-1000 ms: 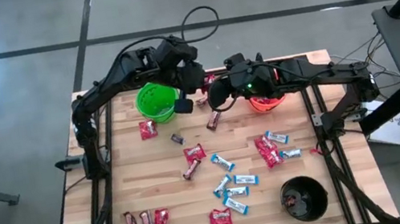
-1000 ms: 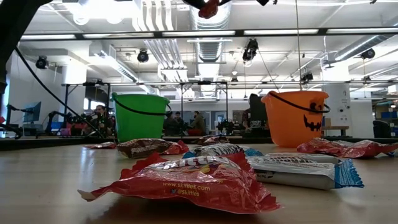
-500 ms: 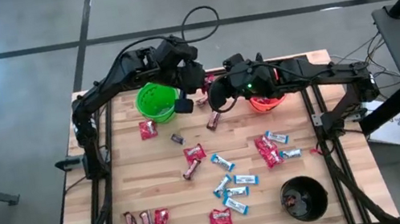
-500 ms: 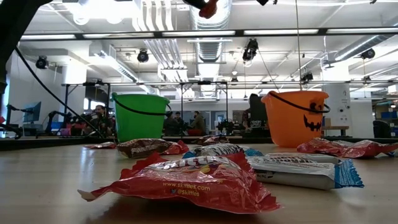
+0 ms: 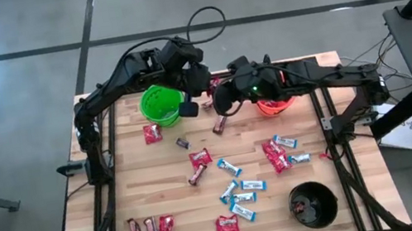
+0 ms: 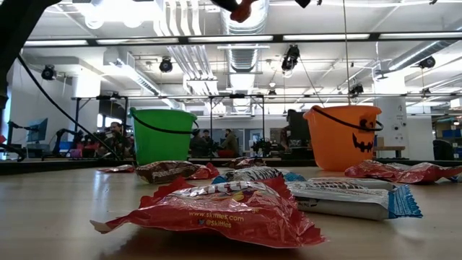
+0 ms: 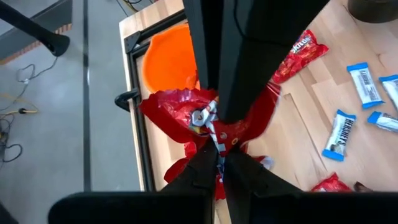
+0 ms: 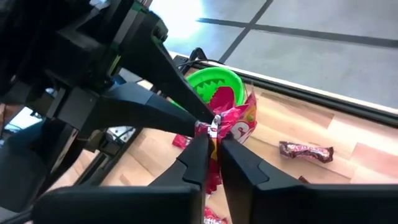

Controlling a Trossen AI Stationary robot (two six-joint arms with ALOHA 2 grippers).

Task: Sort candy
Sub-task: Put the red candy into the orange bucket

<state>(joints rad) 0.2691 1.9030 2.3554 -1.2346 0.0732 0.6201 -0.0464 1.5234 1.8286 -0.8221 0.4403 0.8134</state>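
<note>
A red candy packet (image 7: 180,112) hangs high above the table's far middle, between the green bucket (image 5: 161,104) and the orange bucket (image 5: 273,104). My left gripper (image 7: 217,160) and my right gripper (image 8: 212,142) are both shut on it, fingertips almost meeting. In the high view the left gripper (image 5: 205,84) comes from the left and the right gripper (image 5: 224,92) from the right. The low view shows the packet (image 6: 242,9) only at the very top. More candy (image 5: 239,190) lies scattered on the wood: red packets, blue-and-white bars, brown bars. My left gripper pinches a crumpled edge of the red packet (image 7: 215,138) between its two fingers, slanting down from the table's left. The packet is lifted clear of the table. My right gripper pinches the same crumpled edge (image 8: 216,127) between its two fingers, right beside the left fingertips (image 8: 198,122). It comes slanting down from the table's right. The rest of the packet (image 8: 239,121) spreads beyond the fingers, clear of the table.
A black bucket (image 5: 313,205) stands at the near right. A brown bar (image 5: 219,123) and a red packet (image 5: 152,133) lie under the arms. Three sweets (image 5: 149,228) lie at the near left. The low view has a red packet (image 6: 216,209) close in front.
My right gripper has shut on the red packet that my left gripper holds up. Both arms have stayed in place, and the packet has stayed lifted between them.
</note>
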